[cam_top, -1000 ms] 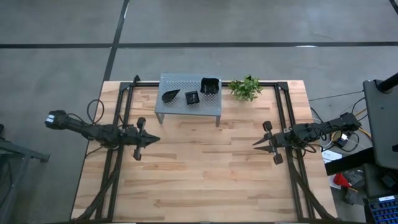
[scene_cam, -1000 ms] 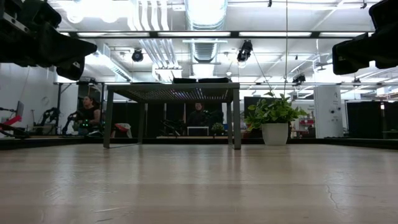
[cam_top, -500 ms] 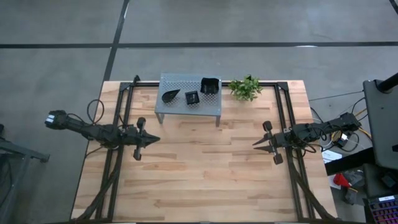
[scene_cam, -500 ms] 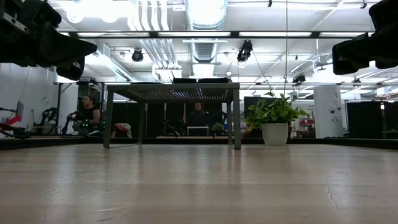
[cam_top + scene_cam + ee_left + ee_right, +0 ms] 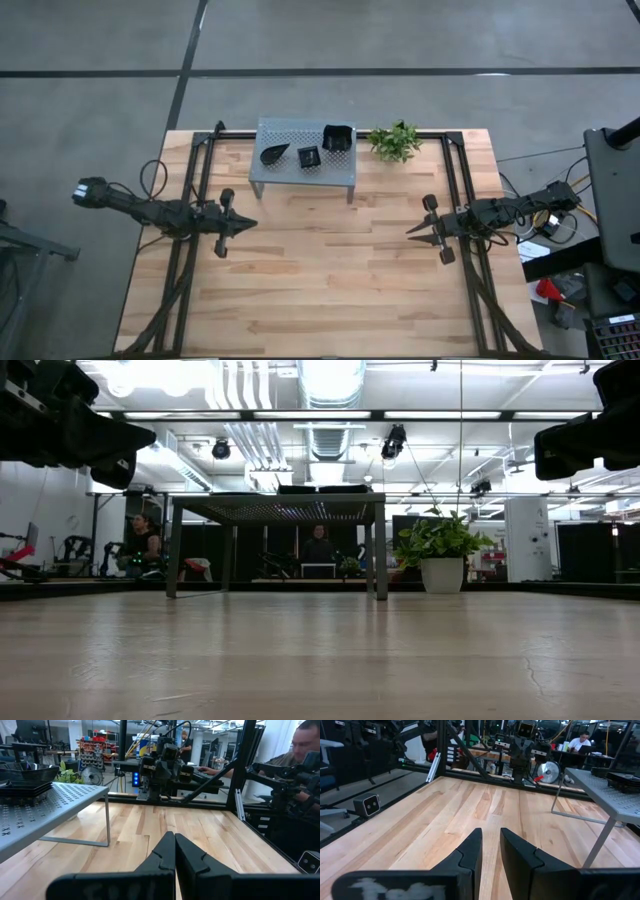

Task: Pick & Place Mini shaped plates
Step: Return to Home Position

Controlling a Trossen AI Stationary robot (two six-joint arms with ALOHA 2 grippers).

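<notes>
Over the near-middle of the pale wooden table (image 5: 330, 290), the left gripper (image 5: 243, 225) hangs at the left side, its two dark fingers pressed together on nothing. The right gripper (image 5: 412, 232) faces it from the right, fingers a narrow slit apart and empty. At the far edge, the grey perforated metal shelf (image 5: 290, 130) carries a glossy black drop-shaped plate (image 5: 273, 153), a tiny black square plate (image 5: 309, 156) and stacked larger black square plates (image 5: 338, 138), with a small green potted plant (image 5: 394, 141) just beside it.

Bench (image 5: 320, 280): pale wood planks, dark frame.
Shelf (image 5: 290, 130): grey, perforated, at bench's far edge.
Plant (image 5: 393, 141): green, just beside shelf.
Person (image 5: 140, 544): beyond bench, perhaps seated.
</notes>
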